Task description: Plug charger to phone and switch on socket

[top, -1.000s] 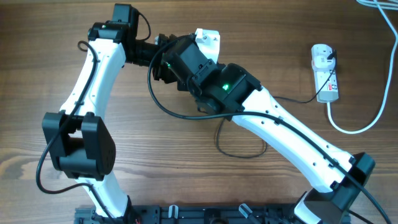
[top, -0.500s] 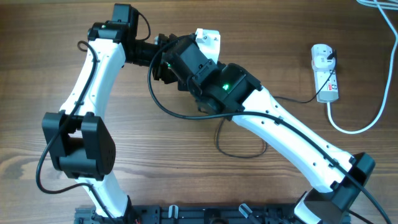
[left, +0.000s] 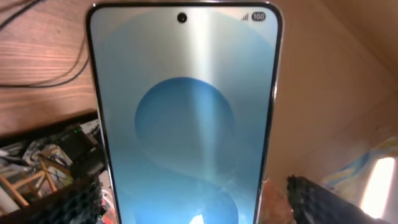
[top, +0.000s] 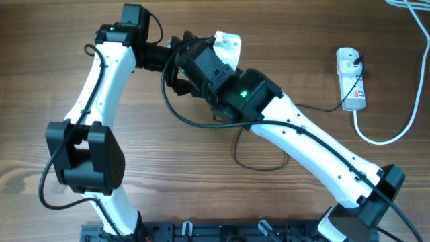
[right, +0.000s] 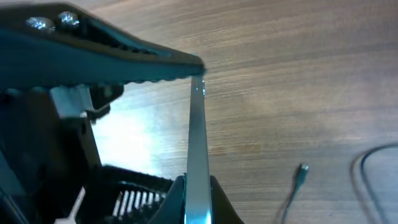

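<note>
Opened left claw wide since a second ago, freeing the phone between its fingers. Pinching phone's thin edge in right claw alone, leaving charger tip loose beyond, rightward. Could pivot or slip (narrow single grip).

Phone: pale silver-blue screen with darker blue discs, black bezel. Socket, far right: white, small red markings; its cord white. Charger: black. Table: brown wood grain. Left arm and right arm: white shells, black joints; green light.
</note>
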You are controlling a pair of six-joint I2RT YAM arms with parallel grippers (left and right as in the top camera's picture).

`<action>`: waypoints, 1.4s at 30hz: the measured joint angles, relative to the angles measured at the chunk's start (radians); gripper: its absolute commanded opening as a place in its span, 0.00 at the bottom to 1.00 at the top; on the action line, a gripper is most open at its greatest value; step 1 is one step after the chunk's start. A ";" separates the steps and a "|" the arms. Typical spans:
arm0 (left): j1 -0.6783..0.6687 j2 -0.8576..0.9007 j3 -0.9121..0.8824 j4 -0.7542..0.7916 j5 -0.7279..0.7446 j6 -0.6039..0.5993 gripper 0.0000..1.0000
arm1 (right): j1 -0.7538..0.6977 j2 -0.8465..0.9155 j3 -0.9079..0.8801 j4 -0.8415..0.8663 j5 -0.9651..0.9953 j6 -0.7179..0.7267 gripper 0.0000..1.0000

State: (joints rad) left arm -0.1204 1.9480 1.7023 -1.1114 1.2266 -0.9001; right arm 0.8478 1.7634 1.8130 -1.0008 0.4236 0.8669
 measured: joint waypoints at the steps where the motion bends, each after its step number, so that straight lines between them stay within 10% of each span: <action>1: 0.000 0.000 0.000 0.000 0.002 0.000 1.00 | 0.000 0.000 0.000 0.000 0.005 0.040 0.04; 18: 0.000 -0.003 0.000 0.000 0.002 -0.005 0.84 | 0.000 -0.070 0.000 -0.001 0.059 1.114 0.04; 42: 0.000 -0.003 0.000 0.001 0.219 -0.085 0.58 | 0.000 -0.070 0.000 0.052 0.017 1.194 0.05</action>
State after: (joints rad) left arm -0.1204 1.9446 1.7023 -1.1103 1.4456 -0.9848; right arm 0.8478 1.6932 1.8130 -0.9485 0.4404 2.0609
